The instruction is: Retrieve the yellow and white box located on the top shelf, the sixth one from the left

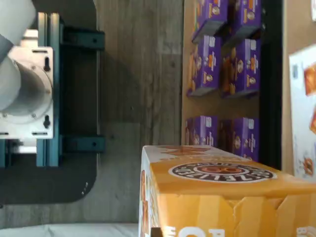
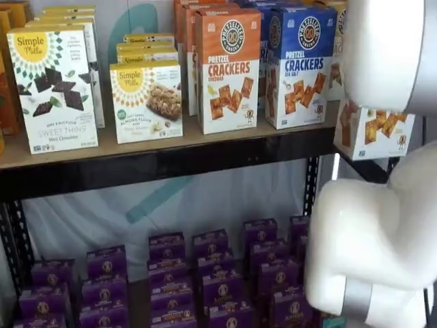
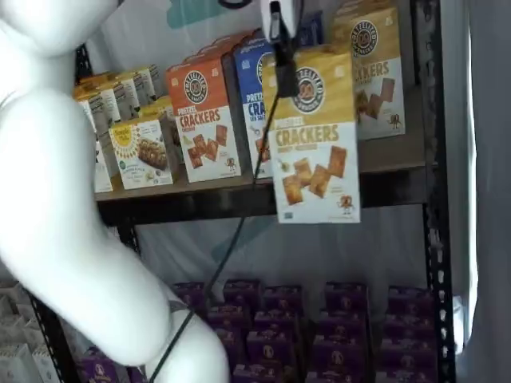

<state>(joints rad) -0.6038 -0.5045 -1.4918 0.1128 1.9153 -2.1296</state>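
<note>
The yellow and white box (image 3: 315, 136) hangs in the air just in front of the top shelf (image 3: 383, 163), its lower edge below the black front rail. My gripper (image 3: 284, 64) comes down from above, with a black finger against the box's upper left edge, shut on it. In a shelf view only the box's white lower front (image 2: 369, 133) shows, beside the top shelf (image 2: 171, 154) and behind my arm. In the wrist view the box's yellow top (image 1: 222, 197) fills the near corner.
On the top shelf stand an orange Pretzel Crackers box (image 2: 229, 68), a blue one (image 2: 300, 65), Simple Mills boxes (image 2: 51, 89) and another yellow box (image 3: 375, 64). Purple boxes (image 2: 205, 280) fill the lower level. My white arm (image 2: 382, 225) blocks the right side.
</note>
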